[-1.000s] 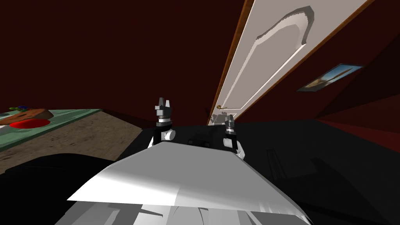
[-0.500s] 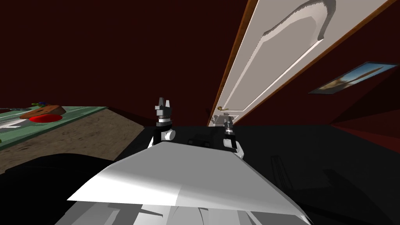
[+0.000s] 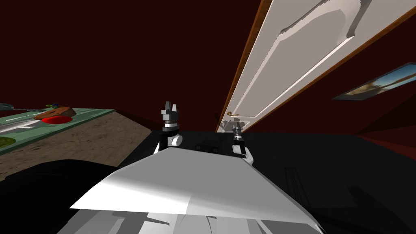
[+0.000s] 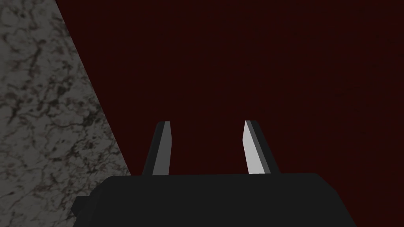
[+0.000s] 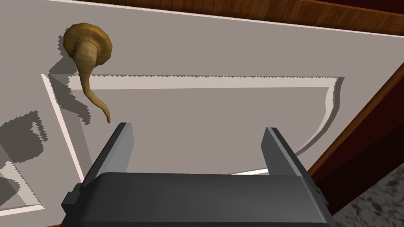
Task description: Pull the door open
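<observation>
Door (image 5: pixel 244 51), pale and panelled, faces our right pincer (image 5: pixel 199 130), whose fingers stand spread and empty. Its tan lever handle (image 5: pixel 88 67) hangs just off one fingertip, outside the gap. We judge this the approach: next we shift sideways to bracket the lever, then close. Our left pincer (image 4: pixel 208 124) idles, spread too.

One door (image 3: pixel 292 61), pale and panelled, stands in one wooden frame (image 5: pixel 335 17). It carries one curved, brass-coloured handle (image 5: pixel 87 51). There are two pincers, the left pincer (image 4: pixel 207 124) and the right pincer (image 5: pixel 198 128). Each has two fingers (image 4: pixel 162 149) standing apart, four in all. One framed picture (image 3: pixel 378 83) hangs on the dark red wall (image 3: pixel 122 48). One green desk (image 3: pixel 89 114) bears one red round thing (image 3: pixel 57 119) and one brown thing (image 3: pixel 57 111). The bits beside them are too small to count.
</observation>
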